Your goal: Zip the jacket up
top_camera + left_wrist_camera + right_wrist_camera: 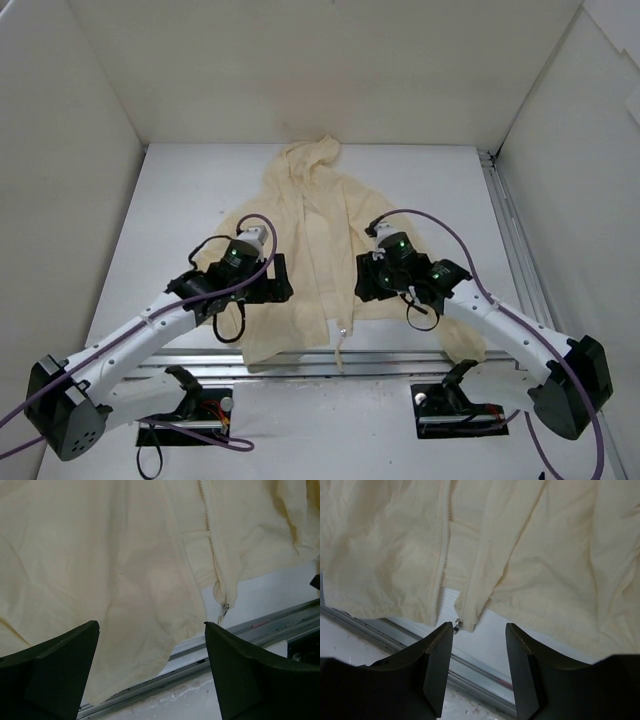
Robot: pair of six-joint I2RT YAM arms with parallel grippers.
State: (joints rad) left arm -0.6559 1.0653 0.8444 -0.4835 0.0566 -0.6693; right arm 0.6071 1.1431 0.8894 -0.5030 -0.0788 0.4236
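The jacket (305, 250) lies spread flat in the middle of the table (180, 200). Its hood points toward the far edge and its hem overlaps the metal rail (390, 358) along the near edge. The zipper pull (343, 330) sits down at the hem. The left gripper (280, 280) and right gripper (362, 278) hover over the fabric on either side of the zipper, each with its fingers apart and holding nothing.

No readable text, labels, brands or numbers in any view.
The pale yellow jacket (310, 250) shows plain fabric with no legible print or tag, and its small metal zipper pull (457, 625) is too small to tell any stamp on it.
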